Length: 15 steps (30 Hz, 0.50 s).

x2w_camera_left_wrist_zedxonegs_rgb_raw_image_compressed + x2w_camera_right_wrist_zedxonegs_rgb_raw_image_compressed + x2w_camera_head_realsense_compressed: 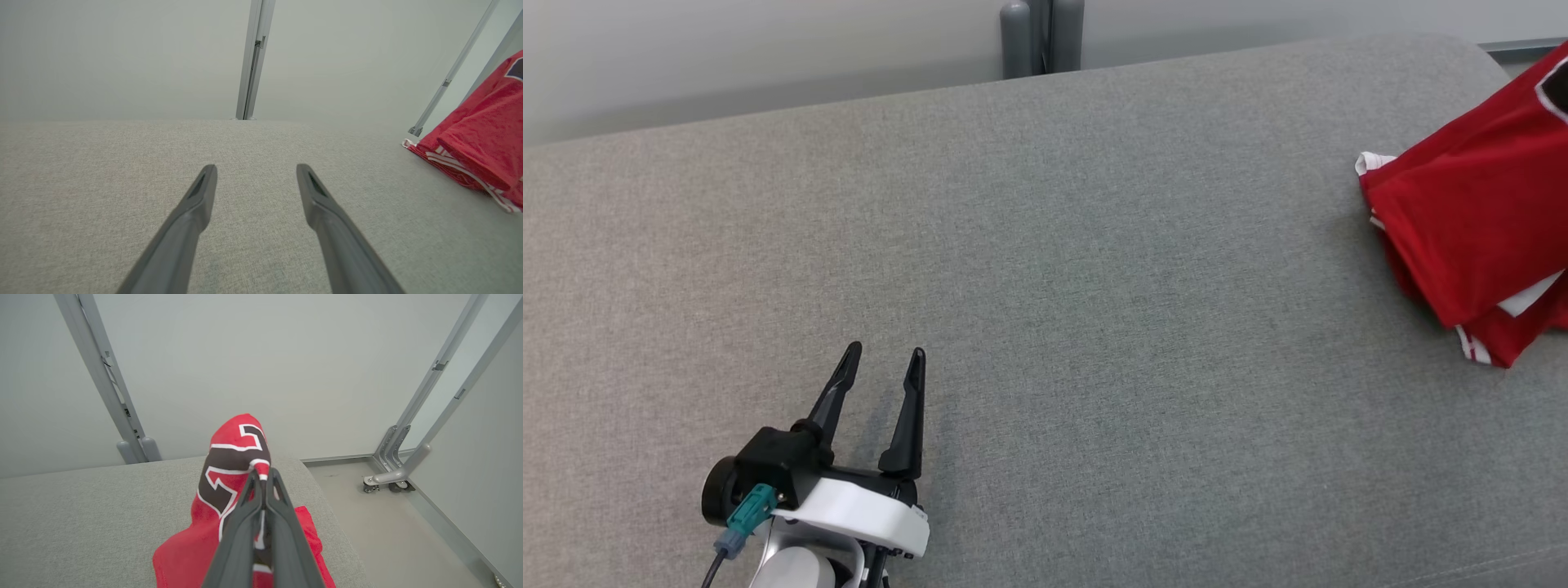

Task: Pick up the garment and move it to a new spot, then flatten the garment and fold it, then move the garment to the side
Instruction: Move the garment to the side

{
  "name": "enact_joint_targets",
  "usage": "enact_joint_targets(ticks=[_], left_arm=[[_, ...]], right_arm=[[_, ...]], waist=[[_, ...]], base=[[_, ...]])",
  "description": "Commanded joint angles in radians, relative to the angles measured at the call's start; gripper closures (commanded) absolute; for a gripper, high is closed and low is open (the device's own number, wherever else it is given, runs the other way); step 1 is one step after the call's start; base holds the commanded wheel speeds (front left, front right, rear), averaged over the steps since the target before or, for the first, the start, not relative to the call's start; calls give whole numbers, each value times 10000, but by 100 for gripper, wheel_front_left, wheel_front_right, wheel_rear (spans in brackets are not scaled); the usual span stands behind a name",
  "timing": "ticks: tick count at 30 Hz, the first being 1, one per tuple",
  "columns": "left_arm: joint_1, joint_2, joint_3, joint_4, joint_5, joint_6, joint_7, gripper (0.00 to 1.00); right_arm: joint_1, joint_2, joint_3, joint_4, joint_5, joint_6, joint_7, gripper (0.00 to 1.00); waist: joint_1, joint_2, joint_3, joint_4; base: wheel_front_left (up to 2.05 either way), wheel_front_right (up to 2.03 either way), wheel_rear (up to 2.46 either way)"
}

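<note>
1. Gripping a bunched fold of the red garment point(233, 457), the right claw point(263, 473) has its two fingers pressed together on the cloth.
2. The garment sits at the right end of the grey bench point(1045, 245). Its upper part is lifted, and its striped hem seems to trail on the padding.
3. Its long axis slants from the raised pinch down and leftward to the hem, so the hem points toward the middle of the bench.
4. The left claw point(885, 351) is spread wide and holds nothing. It is low over the near left of the bench, well apart from the cloth.
5. The garment lies to that claw's right and farther away, so the right arm is much the nearer.
6. The right end of the bench looks the likely new spot for the garment.
</note>
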Motion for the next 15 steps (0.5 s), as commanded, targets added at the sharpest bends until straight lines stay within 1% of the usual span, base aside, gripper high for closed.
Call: enact_joint_targets(ticks=[1,4,15], left_arm=[[-189,36,52,-43,111,-44,-46,0],[-271,38,65,-44,170,-92,-46,0],[-706,153,43,-25,439,-197,-46,0]], right_arm=[[-198,43,-354,296,-175,2,-295,100],[-295,153,-777,776,-375,2,-534,100],[-743,-155,-2405,3139,-1578,2,-1472,100]], waist=[[0,-1,112,41],[0,-1,290,79],[0,-1,1191,435]], base=[[0,0,0],[0,0,0],[0,0,0]])
